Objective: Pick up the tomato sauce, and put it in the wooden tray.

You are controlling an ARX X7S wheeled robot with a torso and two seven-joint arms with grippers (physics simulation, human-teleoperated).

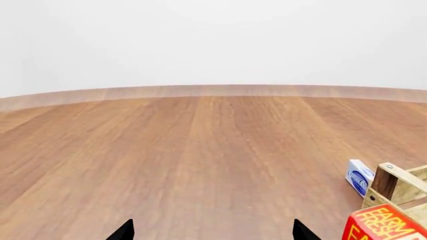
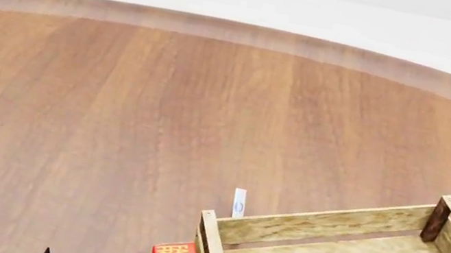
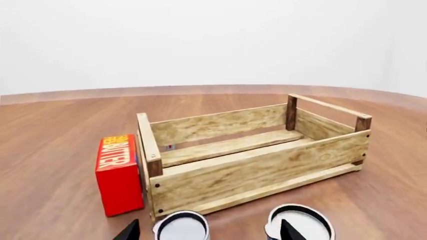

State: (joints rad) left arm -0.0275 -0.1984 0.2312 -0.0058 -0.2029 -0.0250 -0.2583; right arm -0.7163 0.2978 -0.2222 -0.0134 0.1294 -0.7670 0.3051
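Only two round can tops show at the near edge of the right wrist view, their labels hidden. The tomato sauce [image 3: 181, 226] is probably the one with the greyer, silver lid, though I cannot rule out its neighbour, the whiter-lidded can [image 3: 299, 221]. Both stand upright on the desk [image 3: 60, 135], long axis vertical, just in front of the near long wall of the wooden tray [image 3: 253, 170].

The right end effector [image 3: 208, 231] is directly above them. Its dark fingertips are spread wide and hold nothing. The silver-lidded can lies between the tips, close to one of them, while the other can sits at the opposite tip. The right arm is clearly the nearer one. The likely move is a short descent and then a short carry forward over the low wall.

The left end effector [image 1: 213, 232] is also wide open and empty, over bare desk well off to the tray's left.

The cans are smooth metal cylinders with dark rims. The tray is pale, grainy slatted wood with darker brown corner posts, and it holds nothing. A glossy red butter box [image 3: 119, 172] stands upright against the tray's short end. A small blue-and-white packet [image 1: 359, 176] lies just past the tray's far corner. The desk is polished brown wood with long grain.
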